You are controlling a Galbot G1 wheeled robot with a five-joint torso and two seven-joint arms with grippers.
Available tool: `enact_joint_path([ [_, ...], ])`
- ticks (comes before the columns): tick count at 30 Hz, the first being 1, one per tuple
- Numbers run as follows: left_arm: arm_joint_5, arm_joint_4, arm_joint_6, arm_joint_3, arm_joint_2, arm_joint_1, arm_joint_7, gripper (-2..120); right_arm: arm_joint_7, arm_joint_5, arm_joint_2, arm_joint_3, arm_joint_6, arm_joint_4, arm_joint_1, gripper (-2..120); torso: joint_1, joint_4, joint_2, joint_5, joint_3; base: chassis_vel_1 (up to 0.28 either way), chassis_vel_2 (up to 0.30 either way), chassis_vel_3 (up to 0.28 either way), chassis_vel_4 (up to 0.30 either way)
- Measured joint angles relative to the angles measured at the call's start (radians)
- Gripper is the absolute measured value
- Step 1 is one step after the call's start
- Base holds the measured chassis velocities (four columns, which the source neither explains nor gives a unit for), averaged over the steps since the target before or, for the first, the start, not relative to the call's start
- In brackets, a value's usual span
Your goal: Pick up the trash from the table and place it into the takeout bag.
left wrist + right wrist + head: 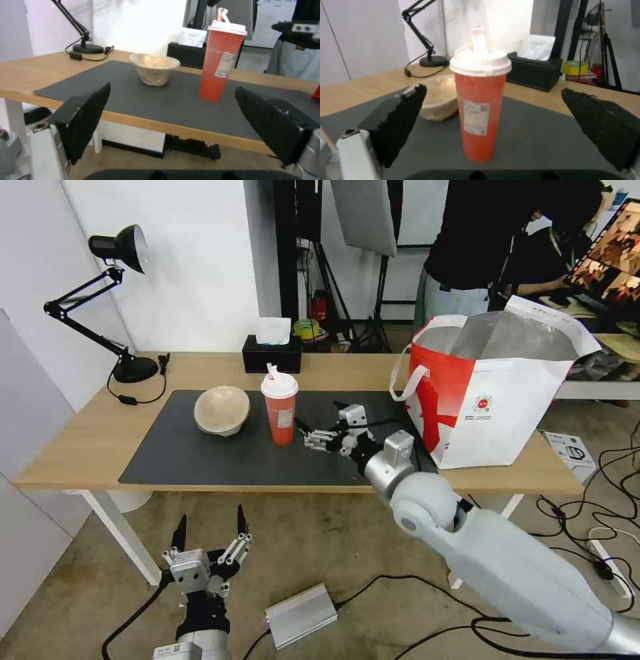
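The head view looks forward and down from above the table's (87,433) near edge, taking in its whole top. The left wrist view sits just back from that edge, facing forward across the mat (140,100). The right wrist view is over the mat, close to the red cup (480,110). All three share the cup and the beige bowl (222,410).

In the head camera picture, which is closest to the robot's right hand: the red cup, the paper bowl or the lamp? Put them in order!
From the right hand, open over the mat:
1. Red cup, just to its left.
2. Paper bowl, further left, upright on the mat.
3. Lamp, at the table's far left corner.
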Motion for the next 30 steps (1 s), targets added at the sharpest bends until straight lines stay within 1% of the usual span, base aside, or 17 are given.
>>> enact_joint_path([
  [12,0.001,-0.009,-0.001,-0.002,-0.003,0.012,0.0,100,0.001,-0.002,0.08,-0.017,-0.011,-0.073,0.024,100,0.0,-0.0001,0.0,0.0,0.0,0.0,0.0,0.0,0.0],
  [19,0.001,-0.005,-0.001,-0.003,-0.003,0.015,0.0,100,0.001,-0.007,0.107,-0.019,-0.031,-0.108,0.03,100,0.0,-0.0001,0.0,0.0001,0.0,0.0,0.0,0.0,0.0],
  [30,0.0,-0.001,-0.001,-0.002,0.001,0.014,0.001,100,-0.007,-0.007,0.131,-0.034,-0.037,-0.164,0.046,100,0.0,-0.0001,0.0,0.0001,0.0,0.0,0.0,0.0,0.0],
])
